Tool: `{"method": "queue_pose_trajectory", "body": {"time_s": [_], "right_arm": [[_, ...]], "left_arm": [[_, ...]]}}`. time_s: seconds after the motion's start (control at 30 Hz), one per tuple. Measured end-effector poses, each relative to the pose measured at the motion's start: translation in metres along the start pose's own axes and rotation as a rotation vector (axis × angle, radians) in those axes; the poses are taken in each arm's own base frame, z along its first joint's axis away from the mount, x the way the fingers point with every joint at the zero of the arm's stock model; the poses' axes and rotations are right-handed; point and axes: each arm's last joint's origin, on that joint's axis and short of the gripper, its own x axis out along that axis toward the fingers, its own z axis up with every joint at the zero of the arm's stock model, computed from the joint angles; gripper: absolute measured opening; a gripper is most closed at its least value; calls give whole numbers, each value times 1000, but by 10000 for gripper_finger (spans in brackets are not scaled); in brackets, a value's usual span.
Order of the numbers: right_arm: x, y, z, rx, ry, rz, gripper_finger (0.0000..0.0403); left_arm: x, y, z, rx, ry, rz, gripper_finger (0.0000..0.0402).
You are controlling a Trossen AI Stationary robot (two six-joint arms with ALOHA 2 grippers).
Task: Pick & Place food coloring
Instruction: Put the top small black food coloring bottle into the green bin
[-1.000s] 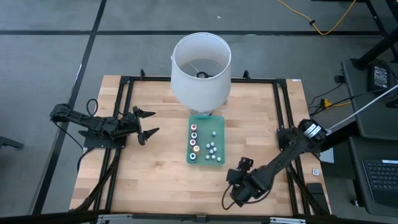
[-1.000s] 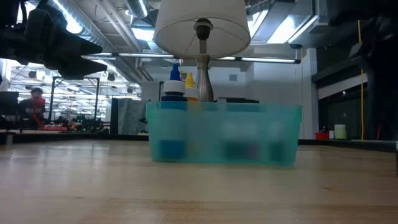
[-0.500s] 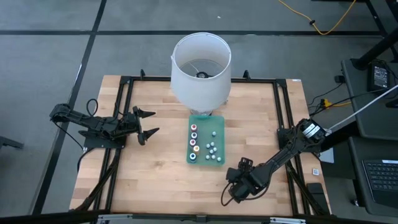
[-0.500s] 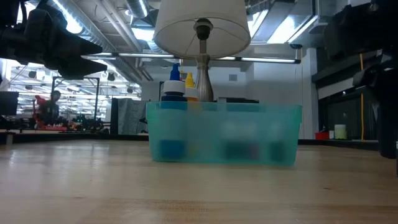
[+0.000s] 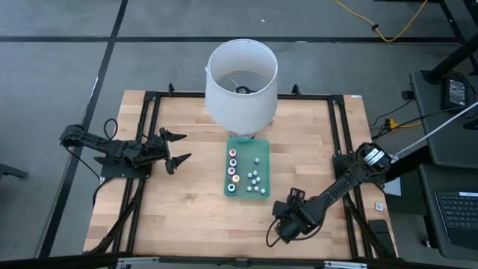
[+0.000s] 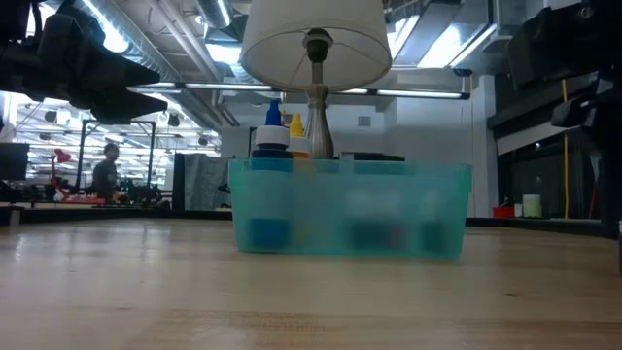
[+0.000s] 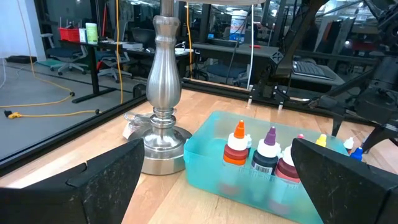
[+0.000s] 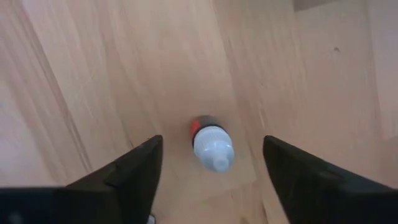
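One small food coloring bottle (image 8: 211, 146), white-capped with a red and dark band, sits on the bare wood. My right gripper (image 8: 208, 168) points down over it, open, one finger on each side and neither touching. In the high view this gripper (image 5: 276, 230) is near the table's front right, and its body hides the bottle. Several more food coloring bottles (image 5: 233, 168) stand in the teal bin (image 5: 261, 149) at mid-table. My left gripper (image 5: 181, 147) waits open at the table's left, level, facing the bin.
A lamp with a white shade (image 5: 240, 82) and a silver base (image 7: 163, 99) stands just behind the bin. A black metal frame (image 5: 149, 104) runs around the table's edges. Bare wood lies between the bin and my right gripper.
My right arm has shifted a little and now shows more at the right edge of the low view. The bin, its bottles and my left arm have kept still.
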Motion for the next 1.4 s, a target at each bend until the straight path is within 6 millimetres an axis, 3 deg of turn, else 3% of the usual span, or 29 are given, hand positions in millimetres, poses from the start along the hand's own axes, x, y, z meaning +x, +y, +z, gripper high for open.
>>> {"method": "queue_pose_trajectory", "body": {"time_s": [0.23,0.4,1.17,1.4], "right_arm": [[0,0,0,-2,0,1,190],[0,0,0,-3,0,2,156],[-1,2,2,-21,-20,20,148],[-1,2,2,-21,-22,19,91]], "left_arm": [[0,0,0,0,0,0,400],[0,0,0,0,0,0,400],[0,0,0,0,0,0,400],[0,0,0,0,0,0,400]]}}
